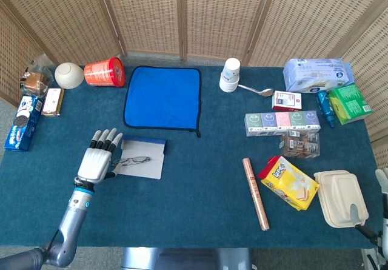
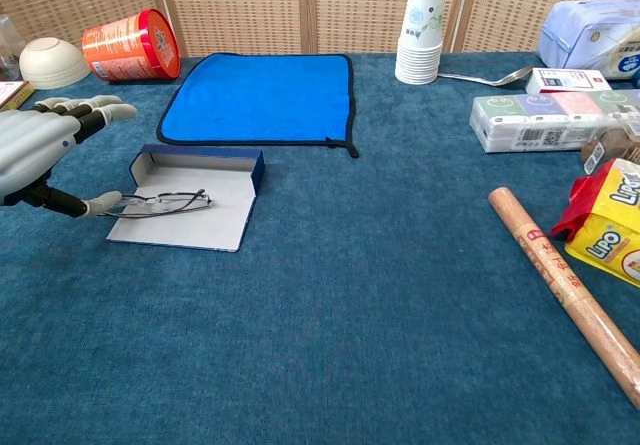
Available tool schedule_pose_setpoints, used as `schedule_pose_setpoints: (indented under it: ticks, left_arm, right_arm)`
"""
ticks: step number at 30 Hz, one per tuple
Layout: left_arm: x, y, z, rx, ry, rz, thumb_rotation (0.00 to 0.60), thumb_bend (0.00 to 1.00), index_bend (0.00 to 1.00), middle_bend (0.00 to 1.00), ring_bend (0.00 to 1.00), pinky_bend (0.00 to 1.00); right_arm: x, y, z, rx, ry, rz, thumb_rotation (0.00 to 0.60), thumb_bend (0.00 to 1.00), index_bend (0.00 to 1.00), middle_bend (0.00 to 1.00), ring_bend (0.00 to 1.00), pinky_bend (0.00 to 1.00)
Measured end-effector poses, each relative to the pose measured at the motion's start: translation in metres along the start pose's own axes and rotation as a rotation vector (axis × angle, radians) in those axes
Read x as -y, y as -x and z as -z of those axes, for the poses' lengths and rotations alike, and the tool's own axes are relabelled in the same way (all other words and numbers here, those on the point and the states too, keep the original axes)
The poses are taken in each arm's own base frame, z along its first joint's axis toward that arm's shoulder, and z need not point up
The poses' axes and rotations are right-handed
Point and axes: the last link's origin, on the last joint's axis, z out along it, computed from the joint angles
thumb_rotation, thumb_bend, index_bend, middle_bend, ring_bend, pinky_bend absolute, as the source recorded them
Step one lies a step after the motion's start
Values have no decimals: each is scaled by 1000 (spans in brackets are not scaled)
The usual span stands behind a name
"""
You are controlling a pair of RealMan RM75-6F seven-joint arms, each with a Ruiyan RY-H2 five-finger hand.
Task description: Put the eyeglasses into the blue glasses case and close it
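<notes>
Silver-grey left hand (image 2: 35,150) sits just left of the open blue glasses case w/ pale lining (image 2: 190,197), fingers (image 1: 104,139) spread, thumb tip touching or nearly touching the thin wire-frame eyeglasses (image 2: 160,202); can't tell if it's a real pinch. Glasses lie on the case's flat open flap, not in the tray along its far edge. Judged: early stage; glasses not seated yet, case not closed. Blue cloth mat (image 1: 162,97) lies just behind the case on the teal bench (image 1: 200,179); red tin on its side (image 1: 104,73) behind-left. Brown roll (image 1: 256,193) & yellow snack bag (image 1: 288,182) well to the case's right. Nothing blocks the case. Right hand only partly seen, at the far right edge.
</notes>
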Motion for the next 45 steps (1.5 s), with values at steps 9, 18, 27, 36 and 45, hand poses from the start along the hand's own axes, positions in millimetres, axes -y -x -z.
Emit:
schedule_pose_setpoints:
  ticks: [9,18,27,36,45]
  left_arm:
    - [0,-4,-4,-9,0,20,448,304,0,0,0,0]
    - [7,-5,9,-10,9,1,451,303,0,0,0,0]
    - [18,3,14,38,-15,-31,448,303,0,0,0,0]
    - [17,3,-2,35,-35,-12,448,304,0,0,0,0]
    - [13,2,-18,30,-50,11,451,303,0,0,0,0]
  right_arm:
    - [1,-3,3,-12,12,6,600,375,0,47,0,89]
    - [4,-1,0,-4,-5,1,600,375,0,47,0,89]
    - [3,-1,1,-3,-3,-1,600,374,0,48,0,89]
    - [1,-3,4,-12,14,5,600,375,0,48,0,88]
    - [-1,-5,9,-19,31,11,600,373,0,47,0,90]
